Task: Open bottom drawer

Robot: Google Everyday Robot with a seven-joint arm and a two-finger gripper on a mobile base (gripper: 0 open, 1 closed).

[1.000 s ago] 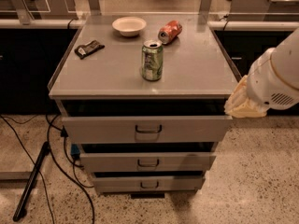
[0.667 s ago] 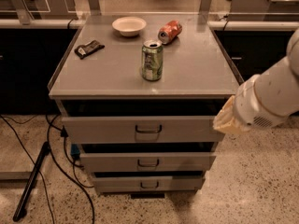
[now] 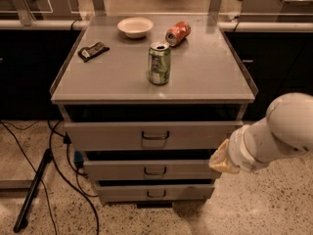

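The bottom drawer [image 3: 155, 192] is the lowest of three grey drawer fronts in the metal cabinet, low and flat, with a small dark wire handle [image 3: 156, 194] at its centre. None of its inside shows. The middle drawer [image 3: 154, 170] and the tall top drawer [image 3: 154, 135] sit above it. My arm comes in from the right; its white forearm [image 3: 279, 136] ends in the gripper [image 3: 221, 159], a beige tip next to the right end of the middle drawer front, above and to the right of the bottom drawer's handle. It touches nothing that I can see.
On the cabinet top [image 3: 205, 77] stand a green can [image 3: 159, 63], a tipped red can [image 3: 177, 33], a white bowl [image 3: 135, 27] and a small dark packet [image 3: 93, 51]. Black cables [image 3: 58, 180] and a dark pole [image 3: 32, 192] lie on the floor at the left. Dark counters flank the cabinet.
My arm has moved down and to the left, from beside the top drawer's right end to beside the middle drawer's right end. The drawers and the things on top have not moved.
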